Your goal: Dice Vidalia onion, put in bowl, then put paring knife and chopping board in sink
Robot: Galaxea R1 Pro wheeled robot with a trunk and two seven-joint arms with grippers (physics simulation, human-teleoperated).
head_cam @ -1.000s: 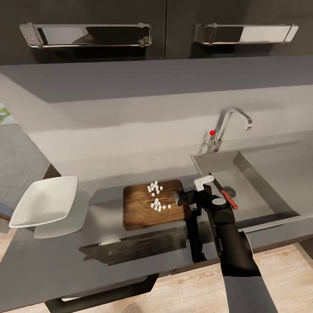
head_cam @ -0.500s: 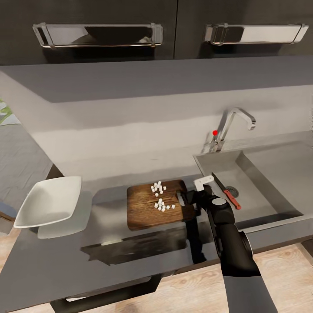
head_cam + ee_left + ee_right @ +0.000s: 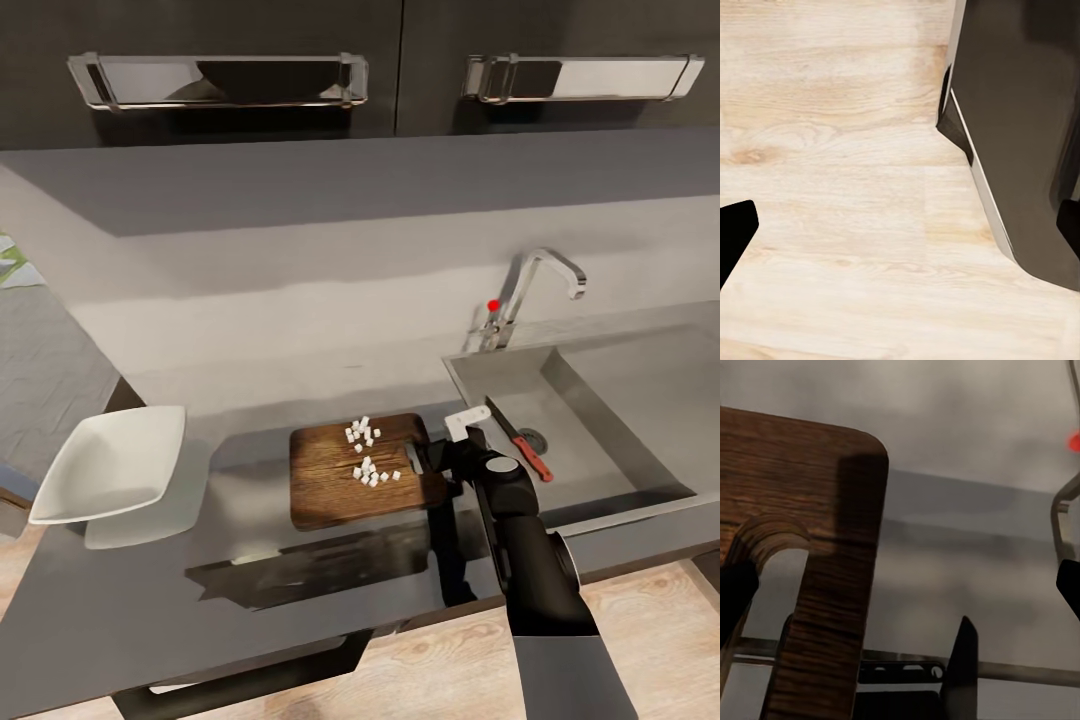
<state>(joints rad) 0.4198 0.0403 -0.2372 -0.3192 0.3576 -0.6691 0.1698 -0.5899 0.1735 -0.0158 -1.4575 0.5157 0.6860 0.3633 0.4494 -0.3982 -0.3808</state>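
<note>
The chopping board point(image 3: 340, 485) lies flat on the countertop point(image 3: 250, 590), just left of the sink point(image 3: 640, 400). Several small white cubes of diced onion point(image 3: 366, 455) sit on its far half. My right gripper point(image 3: 430, 458) is open at the board's right end, by the handle slot. In the right wrist view the slot end of the chopping board point(image 3: 832, 532) lies ahead of the gripper point(image 3: 900, 592), with one fingertip point(image 3: 735, 592) at the slot. The paring knife point(image 3: 520, 440) lies in the sink basin near the drain. The white bowl point(image 3: 110, 475) stands at the countertop's left end.
The chrome tap point(image 3: 535, 285) with its red knob point(image 3: 492, 305) rises behind the sink's left corner. Dark wall cabinets with steel handles point(image 3: 215, 80) hang above. My left gripper point(image 3: 900, 225) hangs open over the wood floor point(image 3: 832, 150) beside a dark cabinet base point(image 3: 1020, 112).
The head camera has swung slightly, shifting the whole picture. My right gripper stays at the board's right end, and the board, onion pieces, knife and bowl have not moved.
</note>
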